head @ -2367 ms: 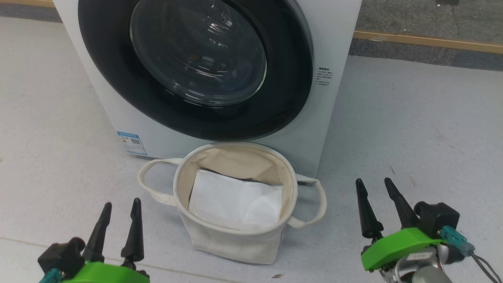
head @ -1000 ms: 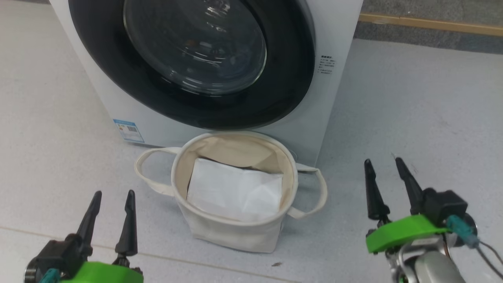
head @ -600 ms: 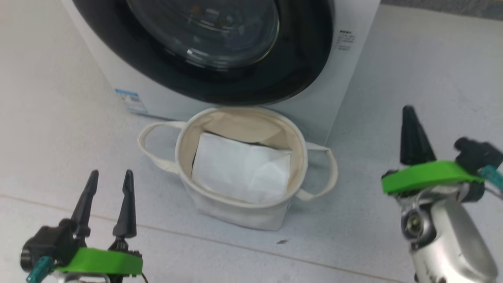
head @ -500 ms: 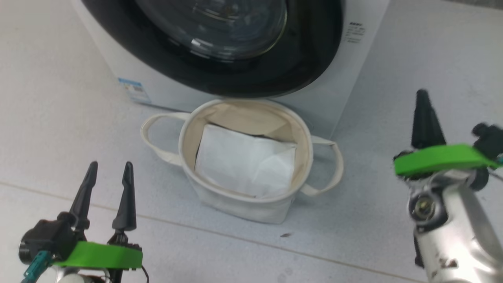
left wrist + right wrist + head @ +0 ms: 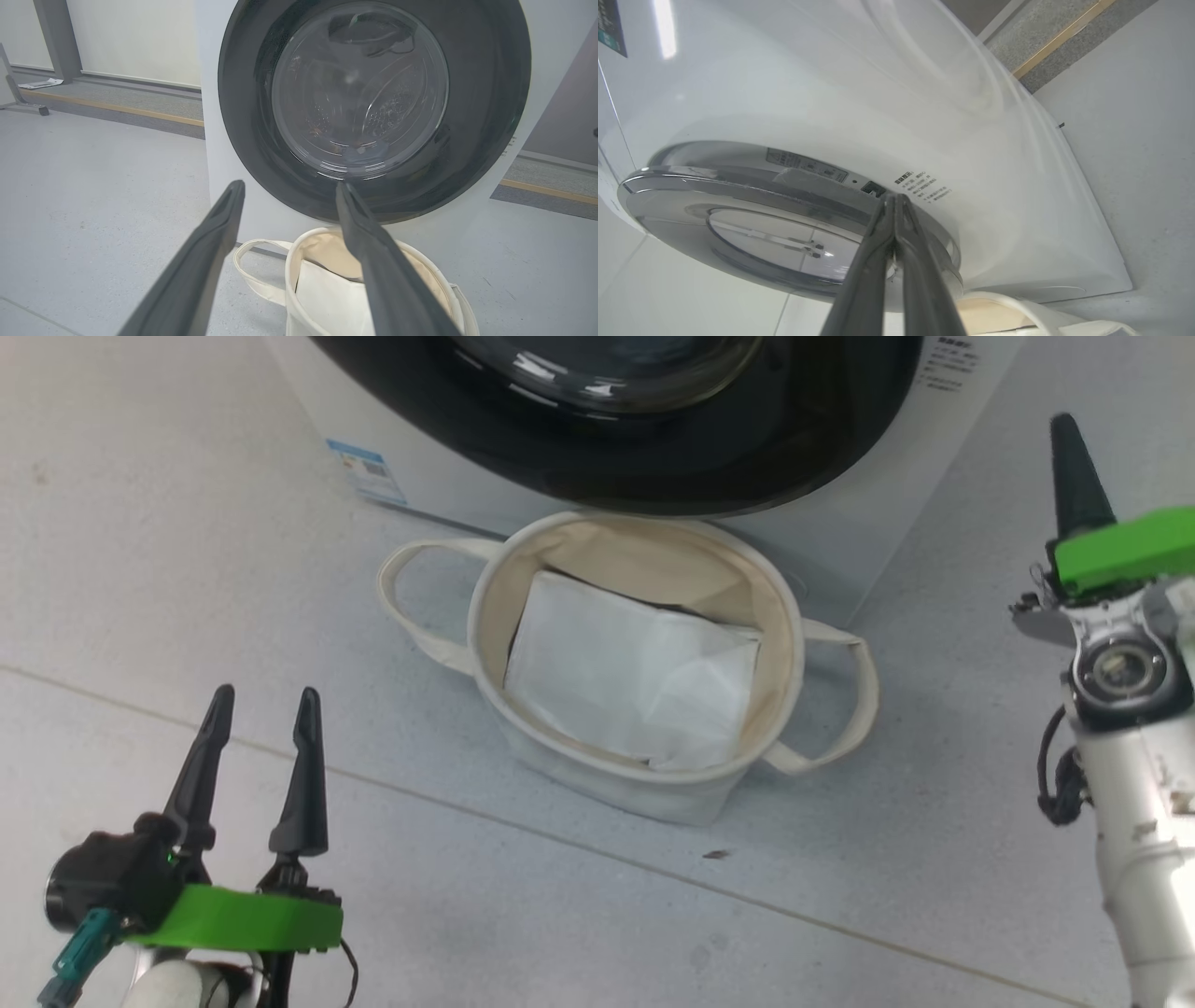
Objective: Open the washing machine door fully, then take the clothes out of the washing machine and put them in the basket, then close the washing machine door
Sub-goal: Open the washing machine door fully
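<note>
we see the washing machine (image 5: 878, 513) standing on the pale grey floor (image 5: 187, 569), white with a little blue label (image 5: 364, 471) low on its front near the left corner. the washing machine door (image 5: 373, 93) is big and round, with a wide black ring and a clear glass bump in the middle, and it lies flat against the front of the machine. low down behind the glass there is a dim bluish patch (image 5: 369, 151), and we cannot tell what it is. the basket (image 5: 478, 616) sits upright on the floor just in front of the machine's bottom edge, right under the door, with one loop handle out to each side. a flat white sheet (image 5: 625, 681) lies inside it. the left gripper (image 5: 265, 695) hangs over the floor near us, well apart from the basket, and its two dark fingers are spread with nothing between them. in the left wrist view those fingers point toward the door and the basket. the right gripper (image 5: 894, 198) is up by the right side of the machine, with its two fingers pressed together and nothing pinched. in the right wrist view the tips sit at the rim of the door, beside a small dark slot (image 5: 873, 189) and some printed words (image 5: 924, 186), but we cannot tell if they touch it.
</note>
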You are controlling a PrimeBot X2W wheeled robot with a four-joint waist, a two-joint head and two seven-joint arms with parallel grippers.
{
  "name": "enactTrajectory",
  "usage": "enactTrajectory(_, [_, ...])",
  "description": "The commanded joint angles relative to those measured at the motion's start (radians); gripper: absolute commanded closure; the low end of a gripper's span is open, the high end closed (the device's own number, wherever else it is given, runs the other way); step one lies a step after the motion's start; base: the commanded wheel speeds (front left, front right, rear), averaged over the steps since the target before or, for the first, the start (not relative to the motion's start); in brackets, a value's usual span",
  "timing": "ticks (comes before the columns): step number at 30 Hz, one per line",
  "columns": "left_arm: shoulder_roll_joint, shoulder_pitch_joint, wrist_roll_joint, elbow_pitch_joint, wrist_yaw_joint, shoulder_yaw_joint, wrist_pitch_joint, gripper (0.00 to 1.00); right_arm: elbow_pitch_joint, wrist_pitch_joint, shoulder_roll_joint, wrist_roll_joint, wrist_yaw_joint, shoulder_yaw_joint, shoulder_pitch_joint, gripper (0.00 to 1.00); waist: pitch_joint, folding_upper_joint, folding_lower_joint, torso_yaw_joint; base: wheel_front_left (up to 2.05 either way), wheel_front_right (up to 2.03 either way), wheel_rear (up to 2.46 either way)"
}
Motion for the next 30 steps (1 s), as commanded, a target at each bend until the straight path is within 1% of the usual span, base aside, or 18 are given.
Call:
enactTrajectory(1, [0.019, -0.04, 0.008, -0.036, -0.001, 0.04, -0.011, 0.0, -0.023, 0.028, -0.008, 0.025, 0.003, 0.033, -0.056, 1.0, 0.017, 0.0, -0.0001, 0.013, 0.0, 0.0, 0.0])
enactTrajectory(5, [0.006, -0.046, 0.0, -0.029, -0.004, 0.045, -0.011, 0.0, 0.004, 0.075, -0.038, 0.072, 0.003, 0.069, -0.122, 1.0, 0.041, 0.0, -0.0001, 0.034, 0.0, 0.0, 0.0])
enactTrajectory(12, [-0.011, -0.055, -0.002, -0.033, -0.013, 0.064, -0.012, 0.0, 0.053, 0.095, -0.07, 0.116, 0.003, 0.101, -0.209, 1.0, 0.07, 0.0, -0.0001, 0.064, 0.0, 0.0, 0.0])
enactTrajectory(16, [-0.013, -0.061, 0.009, -0.043, -0.022, 0.078, -0.012, 0.0, 0.088, 0.115, -0.085, 0.138, 0.003, 0.138, -0.266, 1.0, 0.09, 0.0, -0.0001, 0.087, 0.0, 0.0, 0.0])
enactTrajectory(24, [-0.014, -0.057, 0.018, -0.053, -0.029, 0.09, -0.012, 0.0, 0.137, 0.12, -0.086, 0.191, 0.003, 0.172, -0.343, 1.0, 0.101, 0.0, -0.0001, 0.106, 0.0, 0.0, 0.0])
enactTrajectory(27, [-0.015, -0.057, 0.018, -0.056, -0.031, 0.094, -0.012, 0.0, 0.163, 0.151, -0.083, 0.202, 0.003, 0.201, -0.363, 1.0, 0.104, 0.0, -0.0001, 0.108, 0.0, 0.0, 0.0])
enactTrajectory(30, [-0.017, -0.055, 0.016, -0.053, -0.032, 0.098, -0.012, 0.0, 0.148, 0.192, -0.074, 0.206, 0.003, 0.251, -0.363, 1.0, 0.104, 0.0, -0.0001, 0.103, 0.0, 0.0, 0.0])
